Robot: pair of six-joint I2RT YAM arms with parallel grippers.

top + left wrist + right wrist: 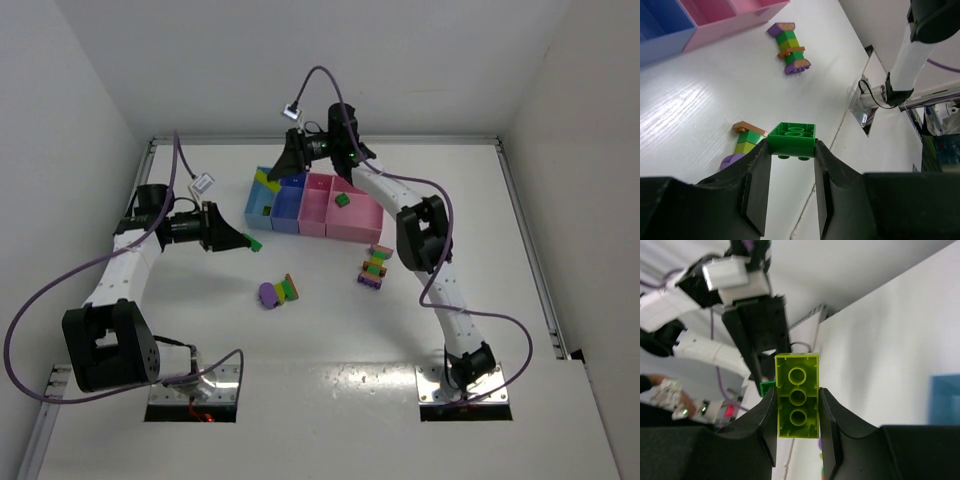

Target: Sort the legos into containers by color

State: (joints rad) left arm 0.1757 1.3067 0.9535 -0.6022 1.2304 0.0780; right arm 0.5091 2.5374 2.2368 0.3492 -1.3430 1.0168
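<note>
Green brick point(791, 136) tight in L gripper point(791, 148), oblong lime brick point(797, 407) tight in R gripper point(797, 392)

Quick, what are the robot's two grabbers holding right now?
Left gripper: closed on a green brick.
Right gripper: closed on a lime brick.

A white table point(330, 340) fills the scene, its near part glossy and catching the light. White walls point(60, 120) close it in on the left, far and right. A thin far rail point(430, 141) of metal runs along the far edge; a left rail point(40, 425) and a right rail point(530, 255) follow the side edges. Past the table's edge, the left wrist view shows cluttered equipment point(940, 132), too blurred to identify.
</note>
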